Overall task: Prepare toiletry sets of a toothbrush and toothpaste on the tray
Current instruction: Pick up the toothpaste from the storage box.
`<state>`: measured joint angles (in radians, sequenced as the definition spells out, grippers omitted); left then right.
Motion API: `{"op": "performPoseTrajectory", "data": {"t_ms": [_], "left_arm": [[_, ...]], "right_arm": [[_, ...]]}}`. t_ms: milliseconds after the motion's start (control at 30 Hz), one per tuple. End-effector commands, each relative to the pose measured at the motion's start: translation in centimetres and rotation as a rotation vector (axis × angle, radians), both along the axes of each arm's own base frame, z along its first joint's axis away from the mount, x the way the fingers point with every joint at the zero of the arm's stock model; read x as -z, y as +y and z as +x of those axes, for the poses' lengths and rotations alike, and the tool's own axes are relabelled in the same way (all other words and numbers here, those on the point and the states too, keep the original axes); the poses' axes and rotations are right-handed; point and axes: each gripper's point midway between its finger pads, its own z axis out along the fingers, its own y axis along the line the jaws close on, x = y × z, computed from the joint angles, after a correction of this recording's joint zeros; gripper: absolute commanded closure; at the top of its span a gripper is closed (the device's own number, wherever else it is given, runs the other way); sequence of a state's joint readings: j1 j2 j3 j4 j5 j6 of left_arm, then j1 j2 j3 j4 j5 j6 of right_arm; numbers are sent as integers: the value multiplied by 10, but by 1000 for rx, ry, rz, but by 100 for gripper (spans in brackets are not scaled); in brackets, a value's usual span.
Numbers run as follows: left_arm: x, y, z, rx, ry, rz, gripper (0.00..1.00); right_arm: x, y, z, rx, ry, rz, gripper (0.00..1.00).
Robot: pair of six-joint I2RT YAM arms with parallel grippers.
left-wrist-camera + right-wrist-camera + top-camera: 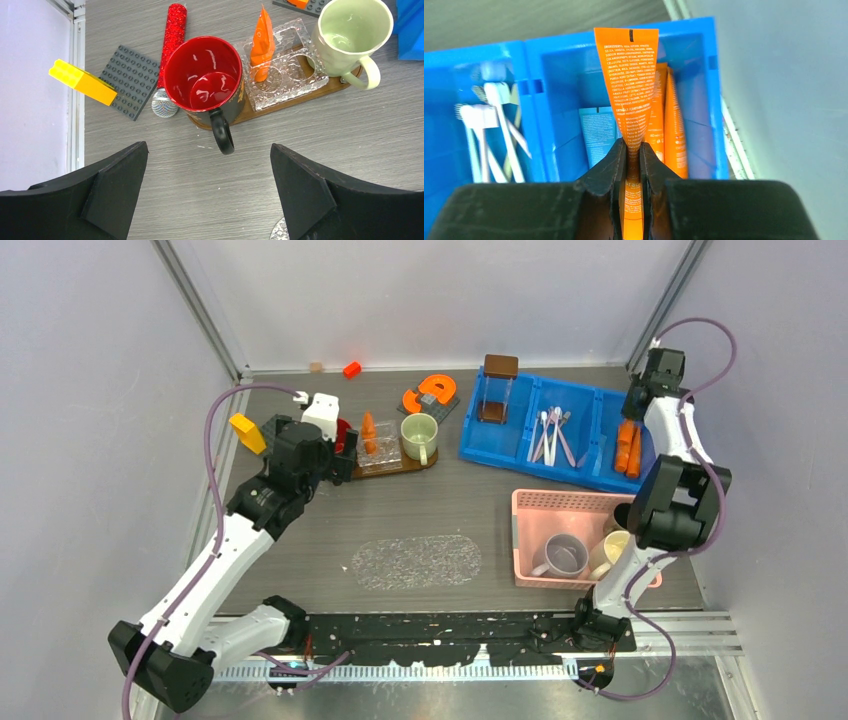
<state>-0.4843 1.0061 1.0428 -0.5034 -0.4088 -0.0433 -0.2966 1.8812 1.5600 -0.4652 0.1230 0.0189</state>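
right fingers (622,156) clamped on toothpaste (628,80) over blue bin (559,100); left fingers (120,180) wide open, empty, near red mug (205,80)

white arm links (215,550), black joints (290,455), purple cables (265,387); black wedge-shaped claw fingers (115,190)

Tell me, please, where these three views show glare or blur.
Left wrist: bright glare spots inside the red mug, otherwise sharp. Right wrist: the toothbrushes look smeared, while the print on the toothpaste tube held in the right hand is legible. Top external: even light, soft shadows.
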Motion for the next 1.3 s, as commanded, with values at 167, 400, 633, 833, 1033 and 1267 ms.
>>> {"op": "performPoseTrajectory", "data": {"t_ms": [167,400,633,833,1033,1267], "left_arm": [[-33,-17,-2,61,-79,-132,3],[-69,-45,-10,151,-58,-294,3],[-112,-87,-22,282,-33,-531,4],[-144,-135,-24,409,4,-662,4],[-161,-178,-25,490,-3,-699,4],[-163,-220,-16,506,13,-721,5]], "right_arm": [[-136,41,-17,-44,-319,-91,90],[-189,131,-45,-224,-506,-30,89],[-210,215,-82,-402,-649,116,88],[-211,265,-106,-524,-709,215,88],[-208,309,-134,-658,-745,275,88],[-195,357,-164,-804,-733,290,88]]}}
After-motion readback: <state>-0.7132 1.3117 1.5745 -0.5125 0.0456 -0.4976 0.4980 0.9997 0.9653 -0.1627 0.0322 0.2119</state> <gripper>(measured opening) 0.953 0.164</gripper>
